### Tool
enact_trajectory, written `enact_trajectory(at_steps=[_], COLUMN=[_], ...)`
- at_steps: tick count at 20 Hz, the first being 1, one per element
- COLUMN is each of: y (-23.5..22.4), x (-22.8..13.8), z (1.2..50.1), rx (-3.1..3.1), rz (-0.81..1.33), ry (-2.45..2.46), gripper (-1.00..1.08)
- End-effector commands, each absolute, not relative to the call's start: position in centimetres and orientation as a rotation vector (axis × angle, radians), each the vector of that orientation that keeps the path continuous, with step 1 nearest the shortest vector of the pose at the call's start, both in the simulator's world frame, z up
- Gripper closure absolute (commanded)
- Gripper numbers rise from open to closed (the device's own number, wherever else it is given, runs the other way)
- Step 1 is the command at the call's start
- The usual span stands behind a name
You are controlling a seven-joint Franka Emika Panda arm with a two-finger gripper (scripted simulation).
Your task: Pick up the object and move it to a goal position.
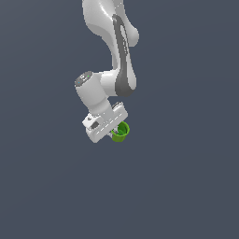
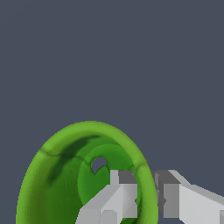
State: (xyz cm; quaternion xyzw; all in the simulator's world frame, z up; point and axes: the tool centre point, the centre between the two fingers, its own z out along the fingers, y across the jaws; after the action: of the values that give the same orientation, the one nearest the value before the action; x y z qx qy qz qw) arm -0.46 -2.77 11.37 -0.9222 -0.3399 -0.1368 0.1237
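Green cup (image 1: 121,132) is hanging clamped by its rim wall in the white claw (image 1: 115,133), presumably being carried toward a goal.

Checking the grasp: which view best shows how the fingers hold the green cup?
The wrist view: the green cup is large in the lower left, its wall between the fingers. The exterior view shows the cup small, half hidden by the gripper.
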Motion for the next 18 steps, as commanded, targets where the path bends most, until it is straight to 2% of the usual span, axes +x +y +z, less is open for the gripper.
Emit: enact_trajectory(at_steps=[1, 12, 18], y=[-2.7, -2.3, -2.1], x=[-0.4, -0.4, -0.3], z=[13.4, 24.4, 28.8], rx=[-2.69, -2.691, -2.689], rz=[-0.402, -0.401, -0.402], ry=[-0.992, -0.994, -0.994], gripper=[1.08, 1.08, 1.08])
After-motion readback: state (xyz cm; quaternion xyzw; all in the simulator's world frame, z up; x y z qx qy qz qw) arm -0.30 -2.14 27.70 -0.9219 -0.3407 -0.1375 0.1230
